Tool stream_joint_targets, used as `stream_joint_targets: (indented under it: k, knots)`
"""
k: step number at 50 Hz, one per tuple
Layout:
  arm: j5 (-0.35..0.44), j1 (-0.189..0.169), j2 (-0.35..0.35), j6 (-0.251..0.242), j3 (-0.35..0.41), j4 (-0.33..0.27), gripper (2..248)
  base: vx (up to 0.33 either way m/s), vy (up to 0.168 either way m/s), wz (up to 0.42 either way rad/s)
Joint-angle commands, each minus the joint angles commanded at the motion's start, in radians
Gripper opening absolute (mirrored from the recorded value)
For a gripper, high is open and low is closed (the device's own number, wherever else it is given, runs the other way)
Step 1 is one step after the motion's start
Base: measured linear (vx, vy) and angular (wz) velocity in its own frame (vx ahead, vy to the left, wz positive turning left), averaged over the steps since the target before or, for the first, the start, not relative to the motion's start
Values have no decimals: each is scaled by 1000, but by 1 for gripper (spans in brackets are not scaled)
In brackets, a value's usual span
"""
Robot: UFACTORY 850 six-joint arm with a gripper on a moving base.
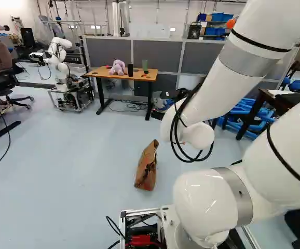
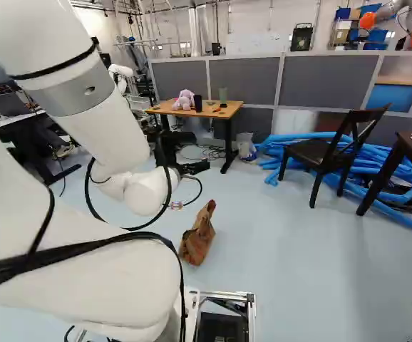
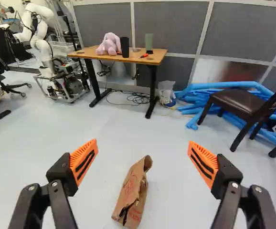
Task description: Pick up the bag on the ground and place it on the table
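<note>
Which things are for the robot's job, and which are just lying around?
For the job:
brown bag on the floor
open gripper
wooden-topped table, probably the goal

Just there:
plush toy
black cup
green cup
dark chair
blue tubes

Blue tubes lie behind a dark chair.

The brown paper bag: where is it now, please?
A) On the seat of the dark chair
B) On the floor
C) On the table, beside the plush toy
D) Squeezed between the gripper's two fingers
B: the bag rests on the floor, which shows around it, and the gripper stands open with nothing clamped between its fingers.
</note>
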State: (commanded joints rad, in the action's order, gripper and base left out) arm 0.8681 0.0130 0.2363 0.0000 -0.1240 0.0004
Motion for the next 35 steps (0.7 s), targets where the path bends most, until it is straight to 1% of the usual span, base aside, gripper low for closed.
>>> stream_joint_targets:
  k: [14, 35]
  knots:
    - [-38, 16, -77, 0, -69, 17, 247, 0, 0, 0]
    - [-124, 40, -197, 0, -183, 66, 247, 0, 0, 0]
